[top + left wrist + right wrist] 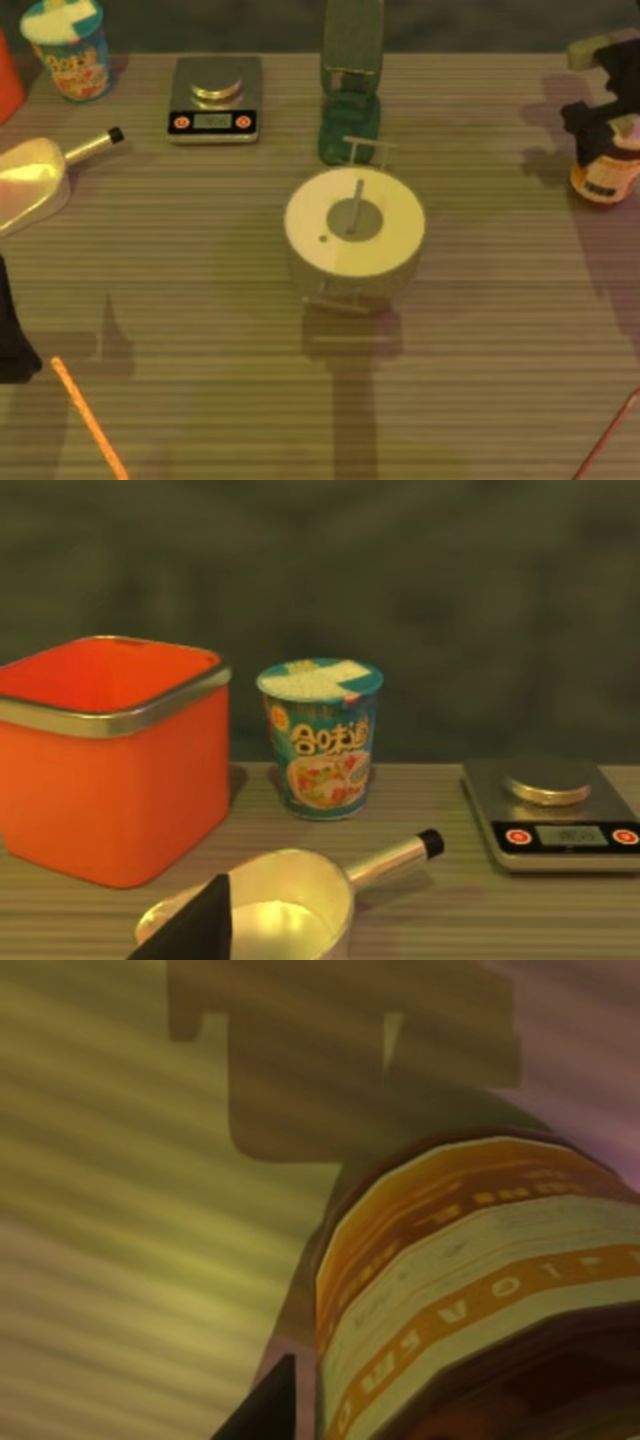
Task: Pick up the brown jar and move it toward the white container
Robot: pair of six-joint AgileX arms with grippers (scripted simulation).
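- The right gripper (608,150) is at the far right of the bench (200,300), with the brown jar (606,176) at its tip; the right wrist view shows the jar's label close up, beside a dark finger.
- Its jaws appear closed on the jar, which looks tilted; I cannot tell whether it is clear of the bench.
- The white container (354,226) stands at the bench's centre, well apart from the jar.
- Risk: a tilted hold could let the jar slip during the traverse left.
- Risk: carried too low, the jar could strike the container's upright rod (357,205) or wire handles.
- The left gripper (195,930) is parked at the left edge, near the metal scoop (35,175); whether its jaws are open I cannot tell.
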